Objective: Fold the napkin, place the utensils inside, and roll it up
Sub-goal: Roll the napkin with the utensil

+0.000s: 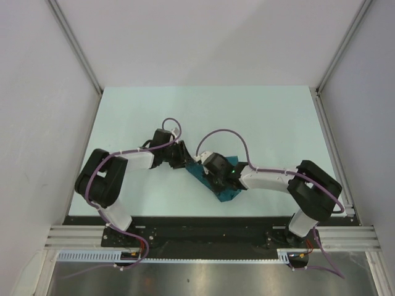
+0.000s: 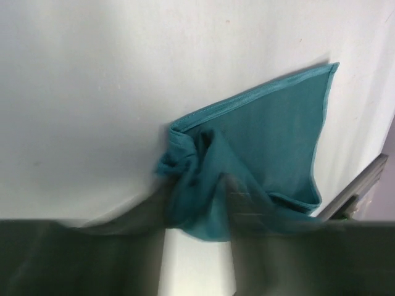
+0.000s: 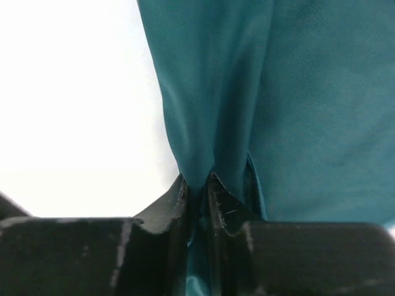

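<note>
Since the right end effector (image 3: 197, 184) is clenched on a pinched ridge of the napkin (image 3: 296, 111), with the jaws closed tight and cloth squeezed between them, I'd call this mid-manipulation, not finished.

Progress, my read:
- The napkin is no longer a flat square. It looks folded at least once: ahead of the left end effector (image 2: 194, 200) a flat triangular flap runs out to a sharp corner (image 2: 335, 65).
- No spoon shows in any view. It may be wrapped inside or under an arm; cannot tell. Utensil step unconfirmed.
- No tidy roll yet. Just ahead of the left fingers (image 2: 237, 203) the cloth is a crumpled wad, not a cylinder. Rolling looks not yet done or barely begun.

Left end effector state: cannot tell. Its fingers are blurred and sit either side of the wad, with bare worktop (image 2: 92, 92) visible in the gap nearer the wrist. Clamped or merely straddling is unclear.

Location: the napkin lies on the worktop directly under and between the two end effectors. Ahead of the right one, the cloth fills the view beyond the ridge.

Materials:
- napkin: teal, thin, slight sheen, smooth fine weave, stitched hem (image 2: 247, 102) along the flap edge; drapes and bunches easily
- worktop: pale, matte, smooth
- fingers: dark, hard, scuffed at the tips
</note>
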Motion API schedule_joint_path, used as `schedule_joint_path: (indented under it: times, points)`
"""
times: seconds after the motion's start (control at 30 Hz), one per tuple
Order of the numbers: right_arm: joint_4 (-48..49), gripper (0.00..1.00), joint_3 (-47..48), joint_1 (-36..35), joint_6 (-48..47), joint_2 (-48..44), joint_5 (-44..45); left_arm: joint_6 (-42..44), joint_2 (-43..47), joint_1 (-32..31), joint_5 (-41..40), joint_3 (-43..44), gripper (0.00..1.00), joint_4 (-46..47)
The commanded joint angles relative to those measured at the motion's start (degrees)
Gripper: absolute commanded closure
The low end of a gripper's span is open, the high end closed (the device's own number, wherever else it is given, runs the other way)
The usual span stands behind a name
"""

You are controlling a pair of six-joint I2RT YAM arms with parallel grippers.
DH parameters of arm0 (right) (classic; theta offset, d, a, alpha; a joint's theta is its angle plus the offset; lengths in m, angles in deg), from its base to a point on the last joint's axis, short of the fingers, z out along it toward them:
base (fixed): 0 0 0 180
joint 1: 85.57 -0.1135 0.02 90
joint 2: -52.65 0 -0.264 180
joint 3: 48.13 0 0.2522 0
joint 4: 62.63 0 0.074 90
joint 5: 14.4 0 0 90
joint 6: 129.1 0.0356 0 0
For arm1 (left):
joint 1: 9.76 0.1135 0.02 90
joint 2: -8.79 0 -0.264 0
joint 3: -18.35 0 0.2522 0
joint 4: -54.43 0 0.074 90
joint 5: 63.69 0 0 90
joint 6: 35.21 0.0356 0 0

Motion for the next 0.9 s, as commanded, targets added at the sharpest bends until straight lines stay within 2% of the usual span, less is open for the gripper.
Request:
schedule_joint_path:
  times: [0.0, 0.03, 0.1, 0.23, 0.37, 0.57, 0.67, 0.87]
  points:
    - [1.13, 0.89, -5.7, 6.13, 0.87, -0.01, -20.4, 1.25, 4.41, 0.28, -0.28, 0.51, 0.4, 0.82]
    - [2.97, 0.92, -7.02, 8.93, 1.04, -0.36, -23.41, 1.17, 5.29, 1.07, -0.45, 0.51, 0.3, 0.9]
    - [6.48, 0.99, -8.25, 11.67, 1.22, -0.63, -32.17, 1.34, 8.89, 1.86, -1.85, 0.43, 0.24, 1.26]
    - [10.89, 1.0, -9.49, 17.55, 2.27, 1.12, -42.85, 5.37, 13.91, 3.1, -4.23, 0.16, 0.17, 0.38]
    - [14.67, 1.0, -11.33, 22.13, 4.73, 4.46, -52.77, 9.59, 13.83, 3.01, -4.15, -0.19, 0.17, -1.38]
    - [20.91, 1.0, -13.27, 28.37, 9.91, 7.54, -59.89, 11.01, 13.65, 3.01, -2.83, -4.76, 0.17, 4.5]
    - [23.11, 1.0, -14.24, 30.31, 11.33, 9.04, -60.96, 10.48, 13.3, 2.48, -1.77, -6.17, 0.18, 8.89]
    - [25.04, 1.0, -15.73, 33.56, 12.56, 10.09, -62.11, 10.22, 7.42, -0.68, -0.72, -3.88, 0.18, 11.1]
